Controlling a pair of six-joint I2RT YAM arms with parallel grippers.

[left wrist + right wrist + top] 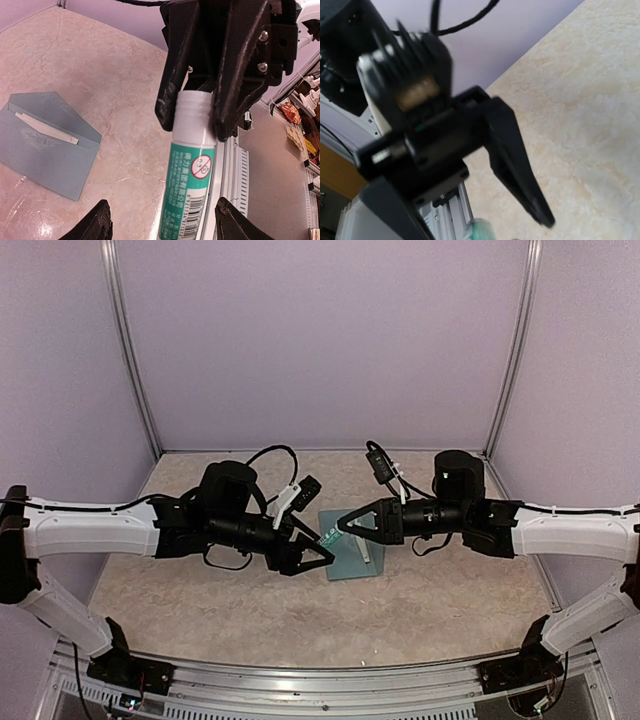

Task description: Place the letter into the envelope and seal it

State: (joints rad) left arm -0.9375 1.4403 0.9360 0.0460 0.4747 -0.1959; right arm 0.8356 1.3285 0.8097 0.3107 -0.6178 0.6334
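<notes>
Plain lavender walls (320, 340) enclose a beige marbled tabletop (300, 615).

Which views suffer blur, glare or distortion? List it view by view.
Top external: even light, but the wide lens bows the frame posts. Left wrist: sharp on the glue stick, soft sheen on the table by the envelope. Right wrist: everything close to the lens is smeared; only the table reads fairly cleanly.

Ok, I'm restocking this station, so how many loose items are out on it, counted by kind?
envelope: 1
letter (white sheet showing in the envelope's mouth): 1
glue stick: 1
Total: 3
</notes>
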